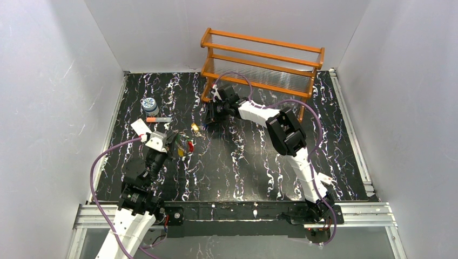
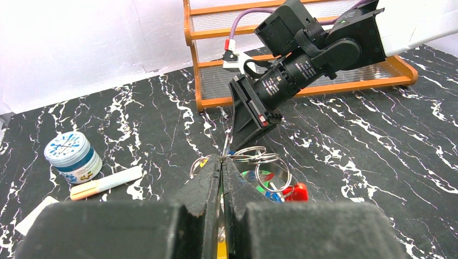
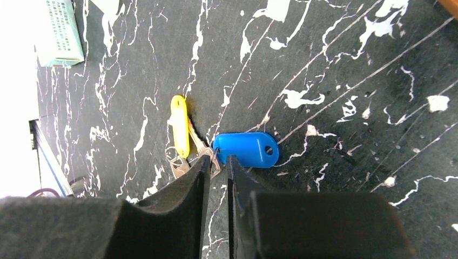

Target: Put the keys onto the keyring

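Two keys lie touching on the table [image 3: 335,65]. In the right wrist view the yellow key [image 3: 179,125] runs up and down. The blue key [image 3: 247,149] lies across, hole end to the right. They look tiny, light, hard and slippery, so pinch a flat plastic head. The right gripper [image 3: 218,159] is almost closed at their metal ends; I cannot tell if it grips. The left gripper [image 2: 222,158] is pinched on the keyring [image 2: 262,160] nearby.

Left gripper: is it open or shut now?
Shut: the left gripper has its fingers pressed together, tips at the keyring; whether they pinch it, cannot tell.
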Action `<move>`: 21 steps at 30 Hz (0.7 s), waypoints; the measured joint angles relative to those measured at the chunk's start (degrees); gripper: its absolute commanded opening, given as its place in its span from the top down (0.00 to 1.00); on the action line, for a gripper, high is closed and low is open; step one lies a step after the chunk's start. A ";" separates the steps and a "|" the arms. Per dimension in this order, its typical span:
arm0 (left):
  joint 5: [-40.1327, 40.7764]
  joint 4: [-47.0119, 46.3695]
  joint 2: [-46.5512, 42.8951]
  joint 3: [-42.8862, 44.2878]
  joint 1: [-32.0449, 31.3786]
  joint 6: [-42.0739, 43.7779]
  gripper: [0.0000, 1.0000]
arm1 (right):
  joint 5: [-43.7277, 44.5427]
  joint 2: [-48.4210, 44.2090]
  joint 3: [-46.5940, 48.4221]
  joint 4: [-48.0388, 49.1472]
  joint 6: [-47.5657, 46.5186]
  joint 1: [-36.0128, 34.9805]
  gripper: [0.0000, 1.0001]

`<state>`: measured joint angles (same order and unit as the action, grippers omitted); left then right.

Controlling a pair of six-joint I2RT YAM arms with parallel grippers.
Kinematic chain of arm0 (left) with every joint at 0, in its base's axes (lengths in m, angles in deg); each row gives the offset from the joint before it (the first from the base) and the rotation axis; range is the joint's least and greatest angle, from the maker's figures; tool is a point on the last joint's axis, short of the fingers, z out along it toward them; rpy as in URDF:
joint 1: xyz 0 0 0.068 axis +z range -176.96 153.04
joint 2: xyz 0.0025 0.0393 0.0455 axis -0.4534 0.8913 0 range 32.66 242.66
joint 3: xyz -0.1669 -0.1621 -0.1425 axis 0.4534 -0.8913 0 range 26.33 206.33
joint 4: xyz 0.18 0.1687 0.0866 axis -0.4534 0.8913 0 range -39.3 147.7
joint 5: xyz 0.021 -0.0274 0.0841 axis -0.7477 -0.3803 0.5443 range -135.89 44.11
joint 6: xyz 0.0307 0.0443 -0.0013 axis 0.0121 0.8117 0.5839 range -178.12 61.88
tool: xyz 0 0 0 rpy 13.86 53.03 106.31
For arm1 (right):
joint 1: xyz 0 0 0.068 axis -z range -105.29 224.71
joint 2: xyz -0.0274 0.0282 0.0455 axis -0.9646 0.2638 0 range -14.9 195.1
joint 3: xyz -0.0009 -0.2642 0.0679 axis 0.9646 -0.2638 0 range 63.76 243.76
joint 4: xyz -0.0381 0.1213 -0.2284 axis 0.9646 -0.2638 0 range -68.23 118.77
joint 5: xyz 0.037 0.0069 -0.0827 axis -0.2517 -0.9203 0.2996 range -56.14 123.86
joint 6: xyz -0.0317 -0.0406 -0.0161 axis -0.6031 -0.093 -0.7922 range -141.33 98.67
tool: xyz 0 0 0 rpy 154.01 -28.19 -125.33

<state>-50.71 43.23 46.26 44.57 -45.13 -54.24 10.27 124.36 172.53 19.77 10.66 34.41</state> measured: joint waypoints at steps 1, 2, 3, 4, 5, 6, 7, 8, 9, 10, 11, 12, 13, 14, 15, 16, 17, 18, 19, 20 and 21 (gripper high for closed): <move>0.00 0.00 0.00 0.00 0.00 0.00 1.00 | -0.02 0.00 0.09 -0.09 0.00 -0.04 0.75; 0.00 0.00 0.00 0.00 0.00 0.00 1.00 | -0.02 0.02 0.11 -0.11 0.00 -0.09 0.75; 0.00 0.00 0.00 0.00 0.00 0.00 1.00 | -0.02 0.02 0.11 -0.13 0.02 -0.17 0.74; 0.00 0.00 0.00 0.00 0.00 0.00 1.00 | -0.02 0.02 0.11 -0.13 0.02 -0.24 0.74; 0.00 0.00 0.00 0.00 0.00 0.00 1.00 | -0.02 0.02 0.11 -0.13 0.00 -0.31 0.74; 0.00 0.00 0.02 0.00 0.00 0.00 1.00 | -0.02 0.02 0.17 -0.22 0.00 -0.37 0.74; -0.02 0.00 0.04 0.00 0.00 0.00 1.00 | 0.00 0.02 0.20 -0.31 -0.02 -0.48 0.75; -0.02 0.00 0.07 0.00 0.00 0.00 1.00 | 0.00 0.02 0.22 -0.37 -0.02 -0.57 0.77; -0.02 0.02 0.09 0.00 0.00 0.00 1.00 | 0.00 0.04 0.31 -0.52 -0.04 -0.63 0.80; -0.02 0.00 0.15 0.00 0.00 0.00 1.00 | 0.02 0.09 0.42 -0.66 -0.17 -0.72 0.83; -0.02 0.00 0.20 0.00 0.00 0.00 1.00 | 0.07 0.26 0.66 -0.94 -0.24 -0.79 0.87; -0.02 0.02 0.26 0.00 0.00 0.00 1.00 | 0.04 0.42 0.90 -1.09 -0.31 -0.85 0.92; -0.04 0.00 0.37 0.00 0.00 0.02 1.00 | 0.09 0.63 1.16 -1.29 -0.39 -0.90 0.97; -0.04 0.02 0.46 0.00 0.00 0.02 1.00 | 0.11 0.76 1.33 -1.49 -0.50 -0.96 0.99; -0.07 0.02 0.55 0.00 0.00 0.04 1.00 | 0.20 0.87 1.38 -1.60 -0.46 -0.98 0.99; -0.09 0.02 0.66 0.00 0.00 0.04 1.00 | 0.24 0.90 1.38 -1.66 -0.52 -0.98 0.99; -0.09 0.02 0.76 0.00 0.00 0.07 1.00 | 0.28 0.90 1.38 -1.66 -0.61 -0.98 0.99; -0.11 0.02 0.87 0.00 0.00 0.13 1.00 | 0.31 0.90 1.38 -1.66 -0.72 -0.98 0.99; -0.13 0.02 1.09 0.00 0.00 0.17 1.00 | 0.31 0.87 1.33 -1.62 -0.87 -0.98 0.99; -0.26 0.02 1.33 0.00 0.00 0.20 1.00 | 0.31 0.85 1.18 -1.51 -1.14 -0.98 0.99; -0.46 0.02 1.64 0.00 0.00 0.26 1.00 | 0.33 0.57 0.55 -1.18 -1.68 -0.98 0.99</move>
<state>-51.17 43.26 47.90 44.57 -45.13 -53.98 10.60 124.93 173.08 18.59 8.98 33.43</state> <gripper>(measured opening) 0.009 0.031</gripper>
